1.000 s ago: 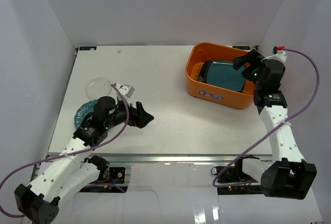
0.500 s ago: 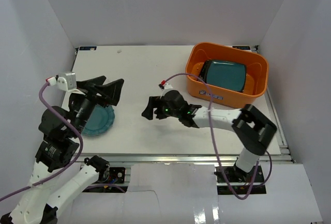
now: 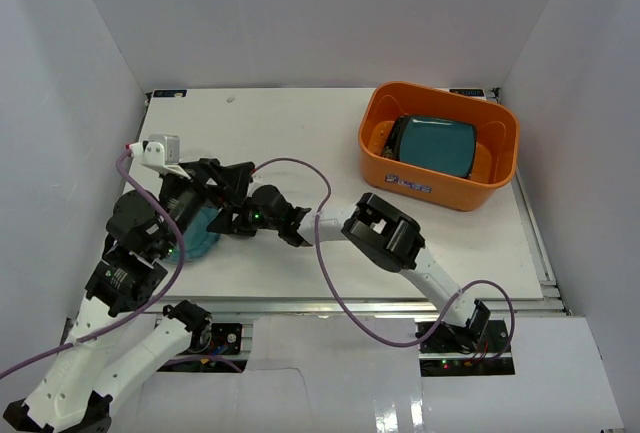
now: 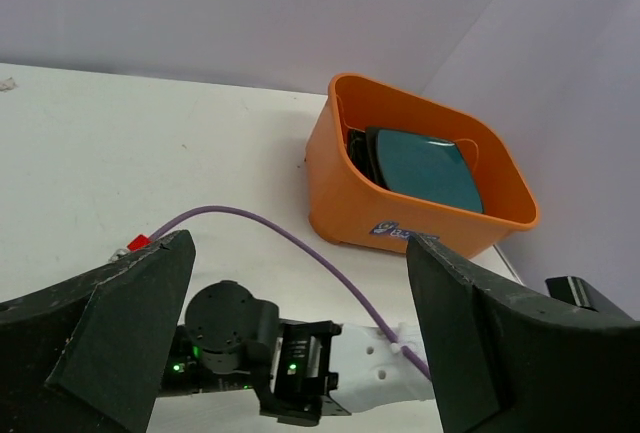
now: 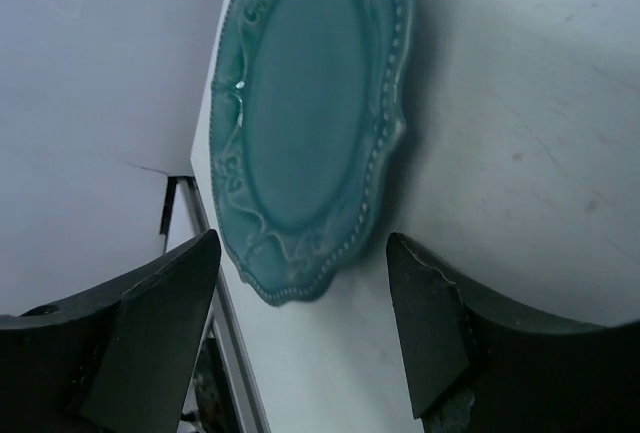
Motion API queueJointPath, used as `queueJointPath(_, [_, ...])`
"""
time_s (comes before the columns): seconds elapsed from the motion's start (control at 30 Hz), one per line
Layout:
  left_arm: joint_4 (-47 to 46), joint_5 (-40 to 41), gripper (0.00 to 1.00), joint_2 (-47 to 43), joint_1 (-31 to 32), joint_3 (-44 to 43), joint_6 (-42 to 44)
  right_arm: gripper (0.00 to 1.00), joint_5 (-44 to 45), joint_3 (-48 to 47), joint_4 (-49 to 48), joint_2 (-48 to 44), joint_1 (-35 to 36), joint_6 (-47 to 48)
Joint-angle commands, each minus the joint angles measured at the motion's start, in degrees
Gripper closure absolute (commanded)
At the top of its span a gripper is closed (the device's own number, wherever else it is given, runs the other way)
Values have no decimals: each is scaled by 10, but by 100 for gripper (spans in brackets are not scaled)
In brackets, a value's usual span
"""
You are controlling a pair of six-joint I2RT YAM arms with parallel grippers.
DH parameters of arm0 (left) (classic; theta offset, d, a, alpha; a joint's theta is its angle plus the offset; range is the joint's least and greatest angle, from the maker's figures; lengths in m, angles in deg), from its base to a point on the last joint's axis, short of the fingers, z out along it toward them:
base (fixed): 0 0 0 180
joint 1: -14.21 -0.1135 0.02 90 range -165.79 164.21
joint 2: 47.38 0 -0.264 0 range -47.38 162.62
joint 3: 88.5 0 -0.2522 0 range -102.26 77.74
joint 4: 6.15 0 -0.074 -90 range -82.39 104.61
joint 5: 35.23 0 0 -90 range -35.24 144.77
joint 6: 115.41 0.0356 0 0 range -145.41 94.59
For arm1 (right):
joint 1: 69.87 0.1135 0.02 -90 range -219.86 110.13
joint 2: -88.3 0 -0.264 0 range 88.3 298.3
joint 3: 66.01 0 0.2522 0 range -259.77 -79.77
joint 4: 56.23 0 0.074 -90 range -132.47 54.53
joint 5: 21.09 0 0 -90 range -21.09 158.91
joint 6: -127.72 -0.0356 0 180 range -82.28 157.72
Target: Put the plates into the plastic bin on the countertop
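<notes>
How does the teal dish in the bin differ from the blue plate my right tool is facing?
The square dish sits in the orange bin; the round plate lies flat on the countertop. The square dish has a plain rim; the round plate's is scalloped and beaded. The square dish is darker than the round plate. Both are glossy blue-green.

The teal round glazed plate (image 5: 310,123) looks ceramic, glossy, with raised scrollwork and a beaded rim. The white countertop (image 5: 520,153) beneath it is matt and faintly scuffed (small dark specks show close up). The large orange plastic bin (image 4: 340,193) is smooth with a soft sheen. The dark teal square plate (image 4: 425,168) inside it looks satin-smooth. The black fingers (image 5: 150,323) of the right gripper (image 5: 302,241) look like matt plastic. The purple cable (image 4: 225,211) has a smooth sheath.
</notes>
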Motion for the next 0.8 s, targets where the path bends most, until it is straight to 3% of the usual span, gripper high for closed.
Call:
queueJointPath(0.0, [1,-9,2,-7,1,3,-5,26,-1,-53,17,54,9,-60])
queueJointPath(0.17, [1,-4,2,-16,0,4,0,35,13,-141,40,120,21,-97])
queueJointPath(0.2, [1,-2,2,-17,1,3,2,45,18,-135,9,122,22,-116])
queueJointPath(0.53, [-4,-10,2,-18,1,18,-4,89,59,116,-135,-30,19,-136])
queueJointPath(0.67, [-6,-8,2,-13,1,20,-5,92,64,204,-174,-107,17,-100])
queueJointPath(0.77, [-6,-13,2,-10,1,19,-12,92,66,218,-166,-139,16,-89])
